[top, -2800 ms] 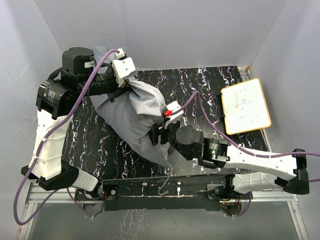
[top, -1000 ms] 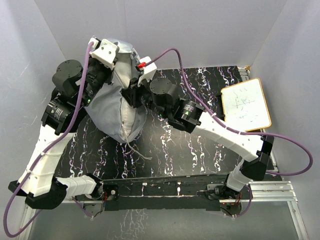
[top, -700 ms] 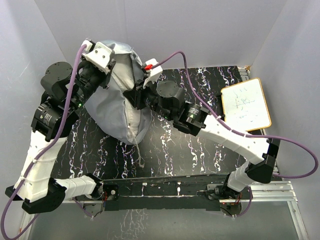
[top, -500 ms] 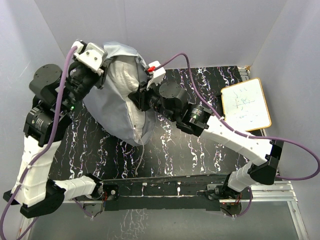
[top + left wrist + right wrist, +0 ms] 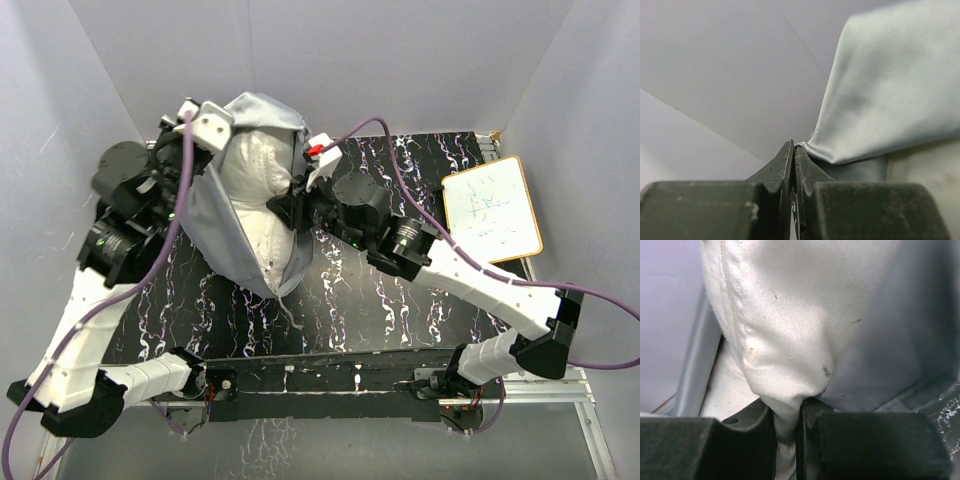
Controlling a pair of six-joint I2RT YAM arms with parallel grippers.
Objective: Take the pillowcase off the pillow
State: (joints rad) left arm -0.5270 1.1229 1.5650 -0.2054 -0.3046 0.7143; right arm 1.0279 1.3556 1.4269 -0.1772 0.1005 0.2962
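**Left regrip on the cover edge; pillow now half exposed**

The left fingers (image 5: 788, 161) are pressed fully together, and a pinch of grey cloth leaves their tips: they hold the pillowcase (image 5: 212, 228) by its edge. A second ago they were slightly apart, so this is a fresh bite further along the cover. The right fingers (image 5: 808, 416) are nearly closed on a fold of the white pillow (image 5: 262, 190), with speckled cloth squeezed between them.

Both arms hold the bundle raised at the far left of the surface (image 5: 400, 300). Its lower tip hangs close above the marble pattern, and I cannot tell whether it touches. The cover's mouth gapes towards the camera, and a broad white face of the pillow shows inside it.

Nearly three seconds ago the bundle lay slanted across the middle of the surface, grey all over. In the last second the white area has widened steadily. Judgement: the cover is peeling back but still wraps the pillow's left side and top, so removal is perhaps halfway. The whiteboard (image 5: 492, 210) at the right has not moved.
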